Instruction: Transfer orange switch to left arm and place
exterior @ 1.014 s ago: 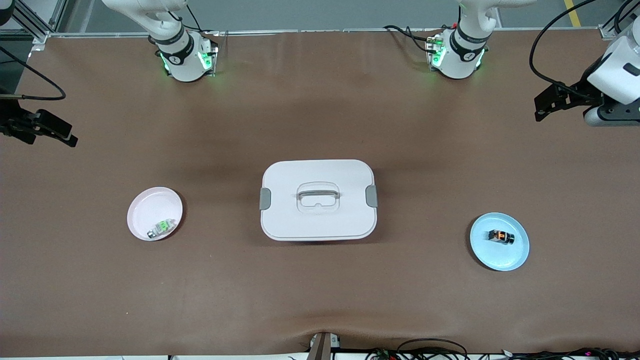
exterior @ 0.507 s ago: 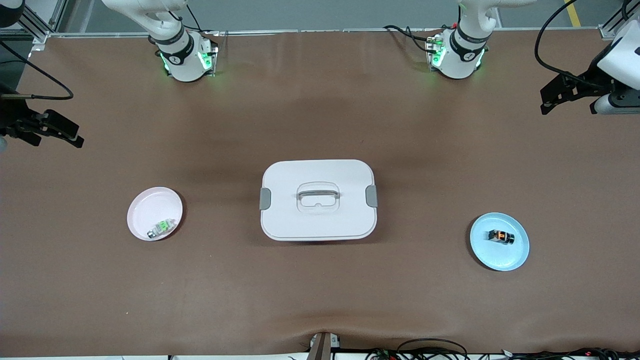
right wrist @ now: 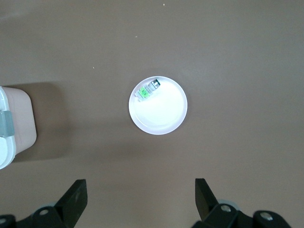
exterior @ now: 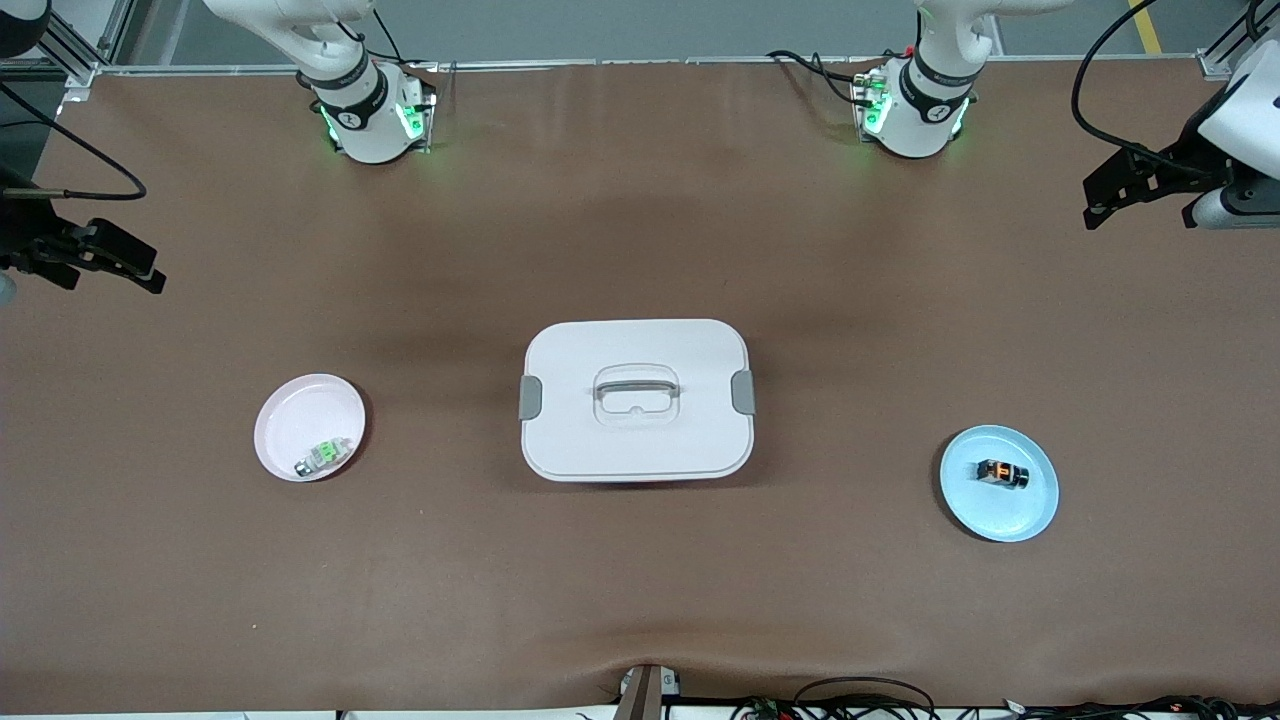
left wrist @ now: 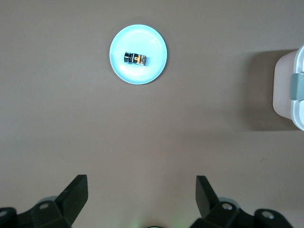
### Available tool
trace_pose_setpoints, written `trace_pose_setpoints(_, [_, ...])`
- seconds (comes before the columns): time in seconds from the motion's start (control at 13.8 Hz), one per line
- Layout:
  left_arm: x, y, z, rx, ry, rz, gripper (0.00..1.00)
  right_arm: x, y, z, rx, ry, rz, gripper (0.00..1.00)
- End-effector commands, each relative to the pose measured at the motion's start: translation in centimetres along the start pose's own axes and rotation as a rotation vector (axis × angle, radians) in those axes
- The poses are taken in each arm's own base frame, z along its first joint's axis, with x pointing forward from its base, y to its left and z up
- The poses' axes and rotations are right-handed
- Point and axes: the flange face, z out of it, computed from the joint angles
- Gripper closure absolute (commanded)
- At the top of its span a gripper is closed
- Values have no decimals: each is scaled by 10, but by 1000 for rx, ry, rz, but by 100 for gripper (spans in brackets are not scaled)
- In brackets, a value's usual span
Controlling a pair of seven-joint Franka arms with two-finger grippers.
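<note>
Orange switch [exterior: 1002, 473] on blue plate [exterior: 1030, 515], toward left arm's end of tabletop. Judged light, rigid, small; grip across black body. Left claw [left wrist: 141, 190] and right claw [right wrist: 141, 192] wide open, empty, high. Box [exterior: 636, 400] mid-tabletop.

My fingers [left wrist: 76, 192] are matt black plastic. The worktop [exterior: 640, 600] is a matt brown cover, slightly rippled. The box [exterior: 637, 400] is smooth white plastic; the blue plate [exterior: 1030, 515] looks glossy.
</note>
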Motion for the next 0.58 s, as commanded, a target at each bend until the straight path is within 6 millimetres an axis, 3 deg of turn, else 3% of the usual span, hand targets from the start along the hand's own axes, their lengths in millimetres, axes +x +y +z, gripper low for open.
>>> trace_pose_setpoints(0.0, [-4, -3, -5, -14, 2, 6, 0, -10, 5, -7, -13, -1, 6, 0])
trace_pose_setpoints(0.29, [-6, -3, -7, -12, -1, 2, 0, -11, 29, -8, -12, -4, 51, 0])
trace_pose_setpoints(0.51, [-8, -4, -7, -12, -10, -8, 0, -9, 32, -9, -7, 12, 57, 0])
